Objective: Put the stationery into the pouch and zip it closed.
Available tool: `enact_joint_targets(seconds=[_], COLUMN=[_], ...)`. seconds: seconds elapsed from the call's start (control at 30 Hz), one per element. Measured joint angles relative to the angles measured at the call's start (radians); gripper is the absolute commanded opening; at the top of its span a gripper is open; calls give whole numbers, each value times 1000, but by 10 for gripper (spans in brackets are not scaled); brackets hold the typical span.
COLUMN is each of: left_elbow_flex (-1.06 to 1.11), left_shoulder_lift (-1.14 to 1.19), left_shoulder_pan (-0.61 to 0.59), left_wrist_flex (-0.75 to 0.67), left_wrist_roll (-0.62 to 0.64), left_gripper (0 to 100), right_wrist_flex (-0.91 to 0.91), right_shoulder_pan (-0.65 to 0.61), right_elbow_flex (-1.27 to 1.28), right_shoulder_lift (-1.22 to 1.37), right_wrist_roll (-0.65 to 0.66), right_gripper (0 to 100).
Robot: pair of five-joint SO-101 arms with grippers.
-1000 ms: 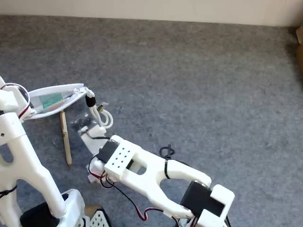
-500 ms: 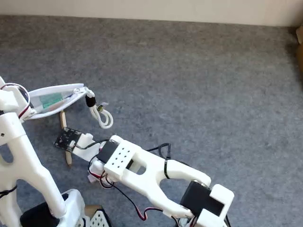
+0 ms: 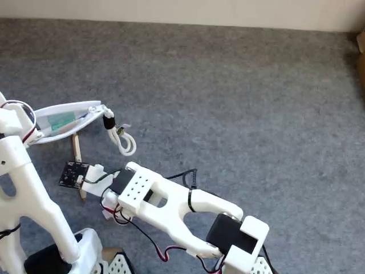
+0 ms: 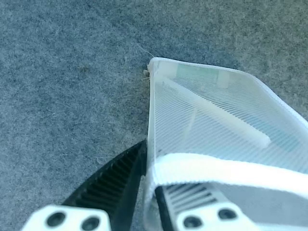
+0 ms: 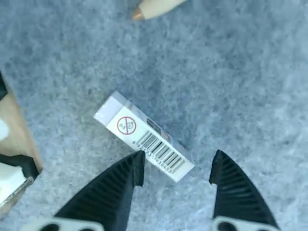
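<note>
- Our right gripper (image 5: 179, 158) has turned and hangs, fingers spread, over the eraser (image 5: 144, 137) on the surface.
- Left gripper (image 4: 150, 159) clamps the pouch rim; eraser next, we reckon.

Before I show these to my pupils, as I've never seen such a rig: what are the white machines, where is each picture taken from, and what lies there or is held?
These are two small white robot arms, each ending in a two-fingered gripper. The high view comes from a fixed camera looking down on both. The other two come from cameras on the arms' wrists, looking past the black fingers. The left gripper is shut on the edge of a white mesh pouch, which holds a white stick and a green item. The right gripper hangs open just over a small white block, probably an eraser, lying on the grey surface. A wooden pencil lies near the pouch, and the pouch's white zip cord trails beside it.
</note>
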Motion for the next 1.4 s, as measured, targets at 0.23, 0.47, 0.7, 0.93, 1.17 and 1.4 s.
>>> enact_joint_targets(seconds=[0.23,0.47,0.7,0.93,1.17,1.4], left_elbow_flex=[0,44,44,44,44,44], left_shoulder_lift=[0,-2,-2,-2,-2,-2], left_shoulder_pan=[0,0,0,0,0,0], left_wrist_flex=[0,-41,-41,-41,-41,-43], left_wrist_roll=[0,0,0,0,0,0], left_gripper=[7,7,7,7,7,7], right_wrist_flex=[78,115,12,-29,-32,-35], right_shoulder_pan=[-2,-2,-2,-25,-32,-32], right_elbow_flex=[-2,-3,-2,-2,11,15], right_shoulder_lift=[26,32,32,34,34,34], right_wrist_roll=[89,97,97,97,114,195], right_gripper=[214,214,214,214,217,214])
